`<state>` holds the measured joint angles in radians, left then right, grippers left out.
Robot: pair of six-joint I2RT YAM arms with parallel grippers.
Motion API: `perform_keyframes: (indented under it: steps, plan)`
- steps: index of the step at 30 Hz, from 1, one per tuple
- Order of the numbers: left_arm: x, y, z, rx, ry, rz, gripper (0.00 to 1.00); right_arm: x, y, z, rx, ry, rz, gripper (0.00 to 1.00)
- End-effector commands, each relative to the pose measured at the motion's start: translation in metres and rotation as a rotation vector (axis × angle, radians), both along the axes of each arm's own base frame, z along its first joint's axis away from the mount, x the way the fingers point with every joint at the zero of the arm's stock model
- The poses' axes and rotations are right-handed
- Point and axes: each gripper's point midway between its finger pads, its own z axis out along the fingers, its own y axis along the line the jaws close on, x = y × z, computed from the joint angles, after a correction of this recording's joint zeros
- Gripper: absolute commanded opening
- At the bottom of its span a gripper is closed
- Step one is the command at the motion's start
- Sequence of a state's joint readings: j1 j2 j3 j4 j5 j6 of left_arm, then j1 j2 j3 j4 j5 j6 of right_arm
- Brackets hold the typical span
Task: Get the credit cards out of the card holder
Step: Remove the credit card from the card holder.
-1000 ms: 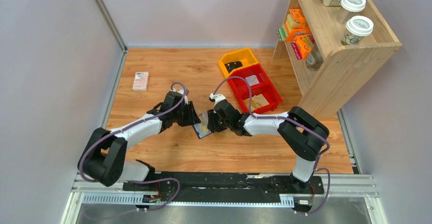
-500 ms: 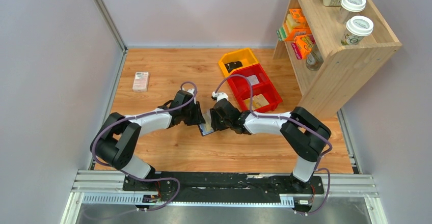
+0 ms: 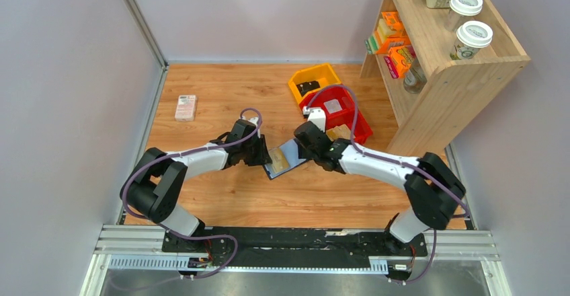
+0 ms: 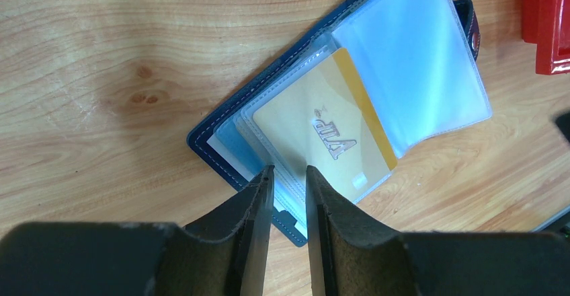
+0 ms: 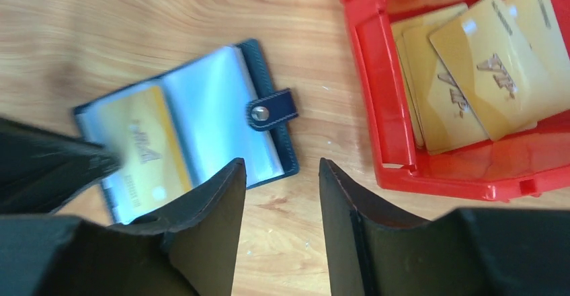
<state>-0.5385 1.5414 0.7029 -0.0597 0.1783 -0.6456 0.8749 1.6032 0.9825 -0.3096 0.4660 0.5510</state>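
Navy-blue folding card holder (image 4: 417,67) lies open beside the red plastic bin (image 5: 457,175), one gold plastic credit card (image 4: 322,131) sleeved inside; left gripper (image 4: 289,169), fingers narrowly apart, should next pinch its edge; right gripper (image 5: 281,165) gapes.

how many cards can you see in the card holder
1: a gold card in a clear sleeve of the open card holder, by the left gripper. More may hide underneath.

card holder (image 3: 282,159) open flat on the table (image 3: 222,195), one card (image 4: 322,141) sleeved in its 8 o'clock half. at 1 o'clock, near bin (image 5: 368,87) with loose cards (image 5: 484,60) inside, far bin (image 3: 316,77) just behind it. small box (image 3: 185,107) at 10 o'clock, well apart. shelf unit (image 3: 457,74) at 2 o'clock.
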Motion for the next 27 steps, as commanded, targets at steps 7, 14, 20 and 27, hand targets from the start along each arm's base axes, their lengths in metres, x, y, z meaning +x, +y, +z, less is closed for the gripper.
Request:
perform_keyframes:
  steps: [7,14,20,27]
  plan:
    - [-0.04,0.03,-0.038,0.151,0.15,-0.019,0.34,-0.001,0.06,0.043,0.295,0.015,0.319,0.45]
    - [-0.04,0.032,-0.036,0.153,0.144,-0.011,0.34,0.006,0.081,0.006,0.34,0.138,0.374,0.44]
    - [-0.041,0.034,-0.037,0.16,0.144,-0.007,0.33,0.003,0.097,-0.013,0.387,0.208,0.417,0.43]
    - [-0.043,0.04,-0.034,0.178,0.129,0.001,0.31,-0.016,0.114,-0.011,0.526,0.268,0.469,0.39]
